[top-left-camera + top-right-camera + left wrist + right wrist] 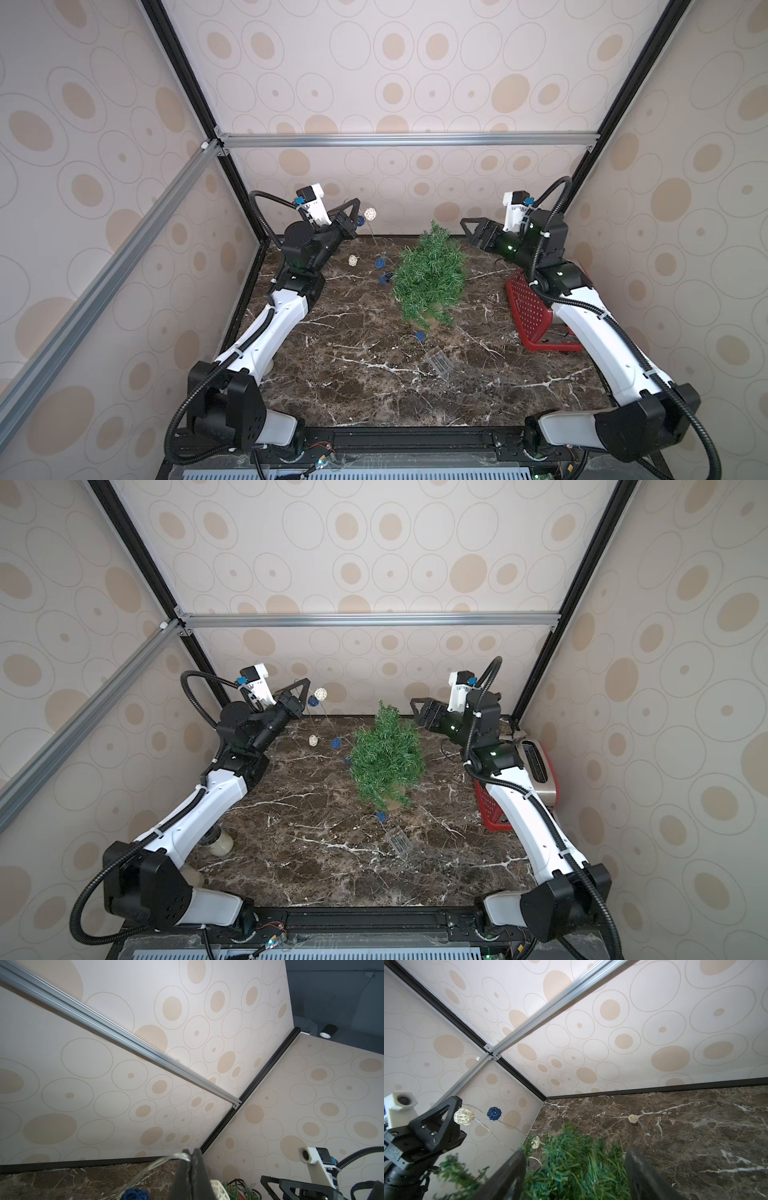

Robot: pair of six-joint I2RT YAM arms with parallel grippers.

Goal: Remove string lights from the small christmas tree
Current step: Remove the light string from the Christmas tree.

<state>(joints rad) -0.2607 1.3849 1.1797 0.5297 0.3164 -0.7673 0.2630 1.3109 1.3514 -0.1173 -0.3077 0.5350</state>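
Tree: small bushy green artificial christmas tree (pixel 428 270) stands in a tan round pot (pixel 392 801).
Lights: pale-wire string lights (pixel 379 262) with cream and blue wicker balls trail left of the tree; their clear battery box (pixel 438 361) lies in front.
Left gripper (pixel 190 1159): clamped on the wire.
Right gripper (pixel 575 1167): jaws apart beside the treetop.
Basket: red perforated basket (pixel 528 307) to the right, silver toaster inside.
Room: dark marble tabletop (pixel 353 395) widest in front.
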